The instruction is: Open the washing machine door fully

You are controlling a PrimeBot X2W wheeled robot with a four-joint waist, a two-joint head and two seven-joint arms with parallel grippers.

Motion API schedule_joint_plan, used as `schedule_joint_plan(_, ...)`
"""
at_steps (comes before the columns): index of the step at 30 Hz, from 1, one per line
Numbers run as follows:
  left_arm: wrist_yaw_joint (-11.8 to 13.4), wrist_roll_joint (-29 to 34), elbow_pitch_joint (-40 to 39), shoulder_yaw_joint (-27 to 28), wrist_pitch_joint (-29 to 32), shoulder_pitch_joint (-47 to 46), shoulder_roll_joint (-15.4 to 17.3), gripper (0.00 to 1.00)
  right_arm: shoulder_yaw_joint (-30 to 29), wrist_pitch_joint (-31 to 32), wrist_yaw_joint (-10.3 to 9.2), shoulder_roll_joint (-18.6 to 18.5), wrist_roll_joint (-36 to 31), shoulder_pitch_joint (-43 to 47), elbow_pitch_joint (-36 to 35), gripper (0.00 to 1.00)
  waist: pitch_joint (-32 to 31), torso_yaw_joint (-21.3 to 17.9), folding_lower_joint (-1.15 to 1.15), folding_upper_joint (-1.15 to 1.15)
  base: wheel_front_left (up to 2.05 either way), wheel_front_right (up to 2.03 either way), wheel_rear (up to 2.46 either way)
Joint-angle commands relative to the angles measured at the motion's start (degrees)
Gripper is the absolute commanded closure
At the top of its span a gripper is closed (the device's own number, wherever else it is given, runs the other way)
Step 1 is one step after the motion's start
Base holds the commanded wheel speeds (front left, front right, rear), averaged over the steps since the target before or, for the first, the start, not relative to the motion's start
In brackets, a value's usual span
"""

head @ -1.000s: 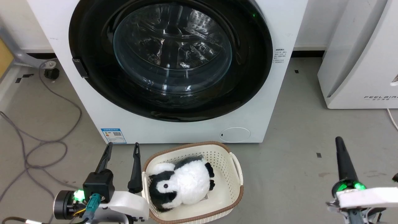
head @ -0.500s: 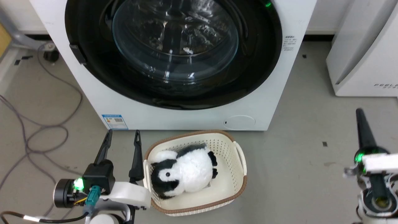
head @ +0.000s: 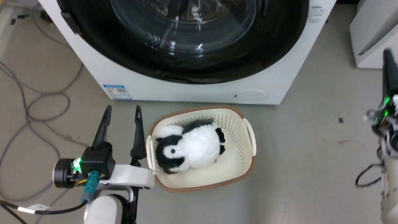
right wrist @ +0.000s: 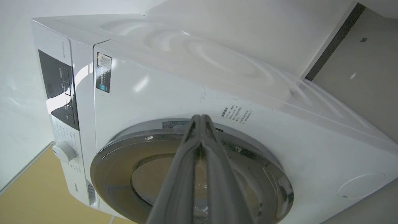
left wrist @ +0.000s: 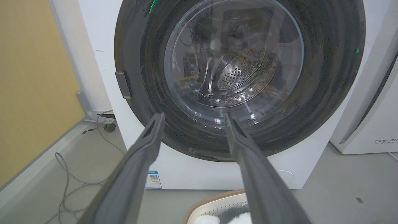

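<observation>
In the air before the washing machine (head: 192, 90), the left gripper (head: 122, 109) stays put beside the basket (head: 250, 140), fingers apart. The washing machine door (head: 186, 34) remains slightly ajar. At right, the right gripper (head: 387, 55), fingers together, has moved toward it, likely beginning the reach.

I'm reading this as a test lab dressed up as a laundry corner, not a home. There's a bare grey floor (head: 304, 155) with small dark tape marks (head: 340, 120). Loose grey cables (head: 68, 104) sprawl across it to the left of the white washing machine (head: 186, 91). A second white appliance (left wrist: 373, 124), lettered FEELAIR, stands just to its right, and a plain yellow partition (left wrist: 31, 77) closes off the left. A plush penguin (head: 192, 146) sits in the laundry basket (head: 245, 168).
</observation>
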Motion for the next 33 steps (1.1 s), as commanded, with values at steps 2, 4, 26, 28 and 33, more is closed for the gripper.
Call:
schedule_joint_plan(2,0.4,-0.4,-0.5,-0.5,-0.7,-1.9,0.0,0.0,0.1,0.1,0.05,-1.6,2.3,-4.2,2.3,1.0,2.8,1.1,-0.01,0.0,0.0,0.0,0.0)
schedule_joint_plan(4,0.6,-0.5,-0.5,-0.7,-0.9,-2.9,0.0,0.0,0.5,0.3,0.05,-2.6,3.2,-7.4,4.1,1.0,4.2,1.6,-0.01,0.0,0.0,0.0,0.0)
schedule_joint_plan(26,3.1,-2.0,-0.8,-3.7,-3.6,-9.3,0.0,0.0,10.0,4.6,0.05,-6.8,9.8,-32.4,19.8,1.0,14.2,5.6,-0.01,0.0,0.0,0.0,0.0)
schedule_joint_plan(28,3.3,-2.1,-0.9,-3.9,-3.8,-9.7,0.0,0.0,11.2,5.6,0.05,-6.7,10.5,-33.3,20.2,1.0,14.7,5.7,-0.01,0.0,0.0,0.0,0.0)
schedule_joint_plan(33,3.5,-2.2,-0.8,-4.3,-4.3,-10.5,0.0,0.0,13.7,8.2,0.06,-6.2,12.5,-34.5,20.4,1.0,15.6,5.9,-0.01,0.0,0.0,0.0,0.0)
